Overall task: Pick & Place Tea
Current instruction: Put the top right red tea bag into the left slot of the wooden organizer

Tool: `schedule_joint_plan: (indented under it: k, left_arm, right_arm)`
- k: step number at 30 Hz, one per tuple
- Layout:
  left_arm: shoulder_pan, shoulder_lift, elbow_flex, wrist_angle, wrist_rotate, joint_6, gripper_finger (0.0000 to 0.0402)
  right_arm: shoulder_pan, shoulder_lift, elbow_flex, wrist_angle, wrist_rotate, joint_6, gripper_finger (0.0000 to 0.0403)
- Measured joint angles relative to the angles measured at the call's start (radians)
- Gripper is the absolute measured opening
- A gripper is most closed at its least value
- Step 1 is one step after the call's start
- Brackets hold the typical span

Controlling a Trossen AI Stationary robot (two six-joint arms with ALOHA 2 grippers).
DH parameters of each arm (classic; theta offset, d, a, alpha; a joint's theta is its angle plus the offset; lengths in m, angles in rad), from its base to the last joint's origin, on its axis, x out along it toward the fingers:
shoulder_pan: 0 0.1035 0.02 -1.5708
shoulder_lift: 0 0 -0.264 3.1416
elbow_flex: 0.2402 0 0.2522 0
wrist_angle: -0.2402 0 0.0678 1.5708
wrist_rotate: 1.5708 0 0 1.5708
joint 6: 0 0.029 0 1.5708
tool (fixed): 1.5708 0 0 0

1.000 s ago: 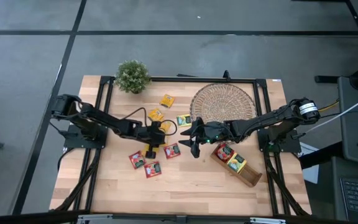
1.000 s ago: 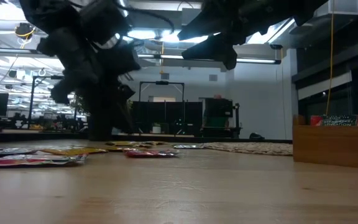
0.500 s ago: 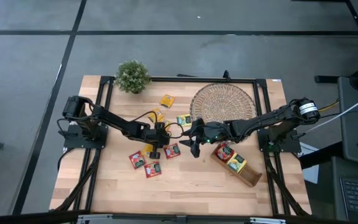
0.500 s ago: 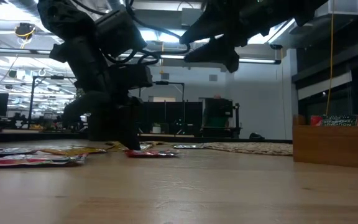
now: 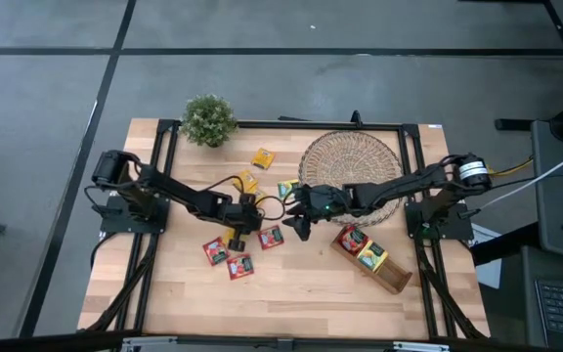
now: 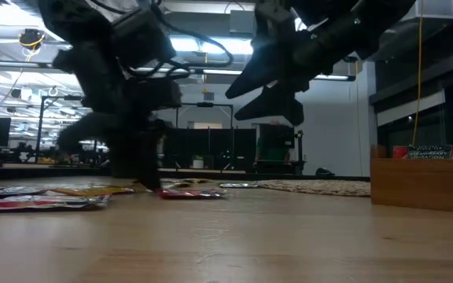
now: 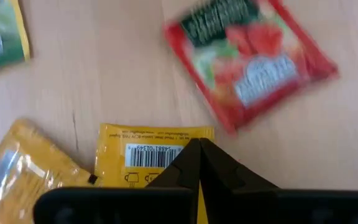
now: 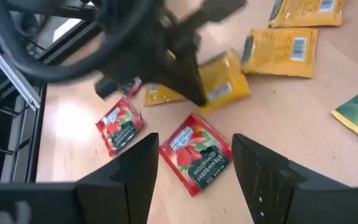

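Observation:
Small square tea sachets lie flat on the wooden table (image 5: pixel 291 293): yellow ones (image 5: pixel 262 156), a green one (image 5: pixel 286 188) and red ones (image 5: pixel 270 236). My left gripper (image 5: pixel 237 235) points down at the table, shut on a yellow sachet with a barcode (image 7: pixel 148 152). My right gripper (image 5: pixel 294 227) hovers open and empty above the table (image 6: pixel 278 102), over a red sachet (image 8: pixel 197 155). The long wooden tray (image 5: pixel 371 256) holds red and yellow sachets. My left gripper comes from above, pointing down, and its shut fingertips (image 7: pixel 188 155) meet on the yellow sachet near one side edge (image 7: pixel 207 134). A thin yellow strip shows between the fingers. The sachet is held just above the table; the fingers hide its near part. It also shows in the right wrist view (image 8: pixel 225 87).
A round woven mat (image 5: pixel 350 161) lies at the far right, a small potted plant (image 5: pixel 208 119) at the far left corner. The two grippers stand close together mid-table. Bare wood lies along the near edge.
My left gripper has gone a little toward the table's right edge and then back, staying low at the table. My right gripper has shifted slightly toward the far left and tipped its fingers further down.

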Motion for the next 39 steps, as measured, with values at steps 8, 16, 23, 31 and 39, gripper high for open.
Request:
schedule_joint_plan:
  k: [8, 16, 23, 31, 39]
  left_arm:
    - [-0.032, -0.122, 0.003, 0.012, 0.019, -0.008, 0.0002]
    - [-0.067, -0.083, 0.005, 0.069, 0.017, -0.011, 0.0002]
    - [-0.063, 0.017, 0.006, 0.084, 0.002, -0.069, 0.0002]
    - [-0.062, 0.107, 0.015, 0.118, 0.007, -0.195, 0.0002]
    - [-0.094, 0.093, 0.008, 0.143, -0.052, -0.244, 0.0002]
  right_arm:
    - [0.009, 0.002, 0.000, 0.019, -0.009, 0.005, 0.0204]
    - [0.046, 0.002, 0.026, 0.031, -0.009, 0.004, 0.0204]
    - [0.084, 0.002, 0.131, -0.075, -0.008, -0.075, 0.0204]
    - [0.123, 0.005, 0.161, -0.182, -0.008, 0.037, 0.0204]
    - [0.127, 0.007, 0.161, -0.289, -0.013, 0.254, 0.0204]
